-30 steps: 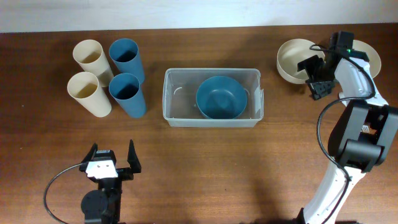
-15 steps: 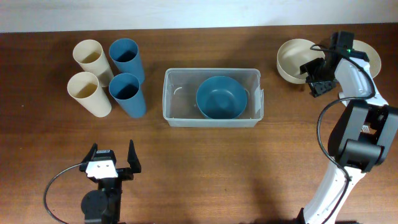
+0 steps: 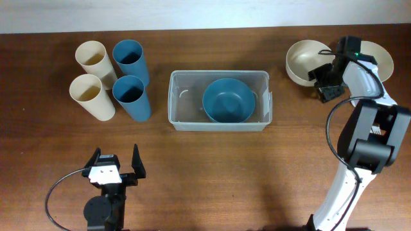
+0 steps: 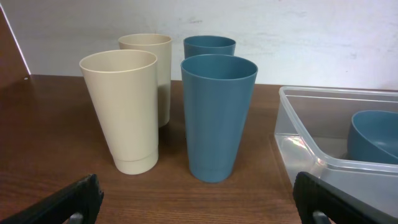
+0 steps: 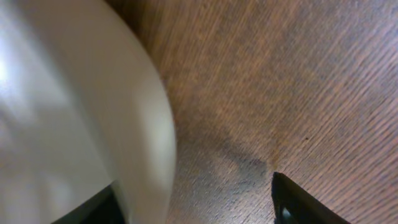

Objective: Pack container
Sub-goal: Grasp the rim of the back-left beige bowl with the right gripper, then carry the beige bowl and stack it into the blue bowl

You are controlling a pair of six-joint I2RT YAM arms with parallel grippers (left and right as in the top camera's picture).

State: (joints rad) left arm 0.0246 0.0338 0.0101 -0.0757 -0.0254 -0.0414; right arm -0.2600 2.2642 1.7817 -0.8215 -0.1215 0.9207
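Note:
The clear plastic container (image 3: 186, 96) sits mid-table with a blue bowl (image 3: 228, 100) inside it. A cream bowl (image 3: 302, 59) stands at the far right. My right gripper (image 3: 325, 82) is open at that bowl's right rim. In the right wrist view the cream bowl wall (image 5: 93, 112) lies between my right gripper's (image 5: 199, 208) fingers, one finger inside and one outside. My left gripper (image 3: 115, 168) is open and empty near the front left. The left wrist view shows the container (image 4: 311, 146) and blue bowl (image 4: 376, 134) beyond my left gripper (image 4: 205, 214).
Two cream cups (image 3: 93, 96) and two blue cups (image 3: 131, 96) stand upright left of the container; they also show in the left wrist view (image 4: 217, 112). A second cream bowl (image 3: 380, 56) sits behind my right arm.
My right gripper has moved slightly down, closer onto the cream bowl's rim. The left arm has not moved.

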